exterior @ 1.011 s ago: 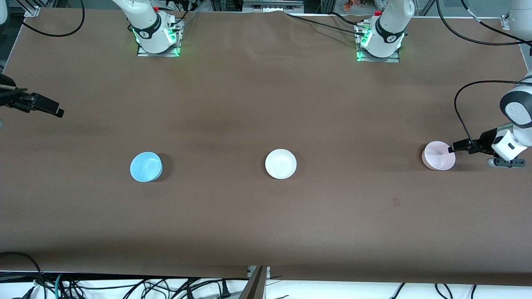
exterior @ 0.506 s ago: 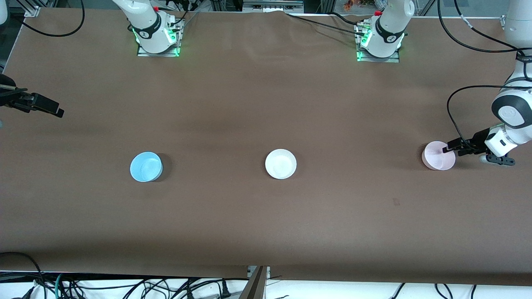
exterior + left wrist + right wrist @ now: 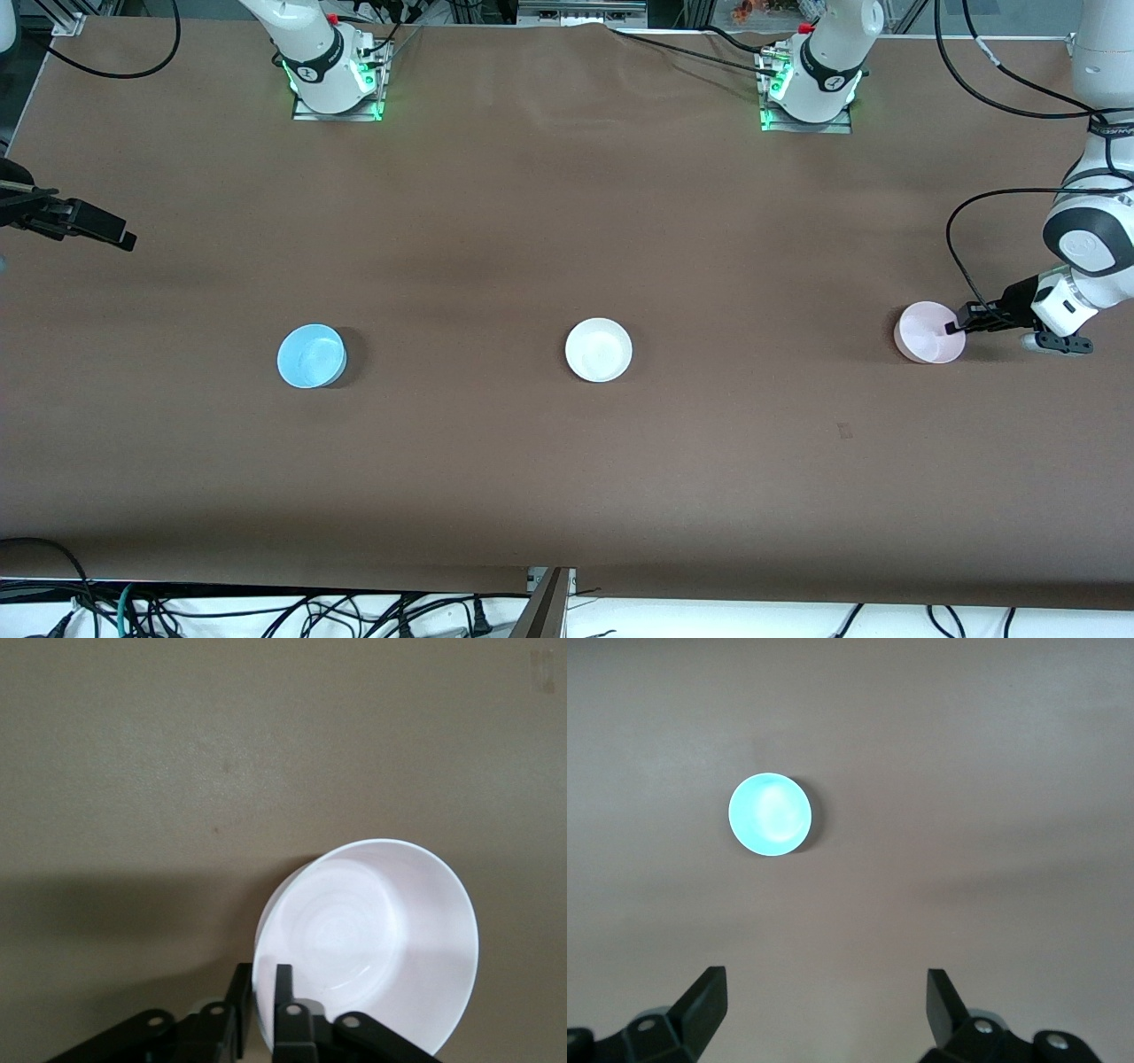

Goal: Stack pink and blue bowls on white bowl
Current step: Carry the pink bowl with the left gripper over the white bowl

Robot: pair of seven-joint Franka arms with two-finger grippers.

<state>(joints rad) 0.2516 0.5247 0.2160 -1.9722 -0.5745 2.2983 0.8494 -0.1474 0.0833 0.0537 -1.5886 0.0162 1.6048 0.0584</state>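
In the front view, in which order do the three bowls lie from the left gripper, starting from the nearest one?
1. The pink bowl, at the left arm's end of the table; the left gripper is closing on its rim.
2. The white bowl, at the middle of the table.
3. The blue bowl, toward the right arm's end, where the right gripper waits, open.

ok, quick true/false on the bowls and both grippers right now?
1. The left gripper is closing on the pink bowl's rim. True.
2. The pink bowl sits on the white bowl. False: they are apart, the pink one at the left arm's end of the table.
3. The right gripper is open. True.
4. The right gripper holds the blue bowl. False: that bowl sits alone on the table.
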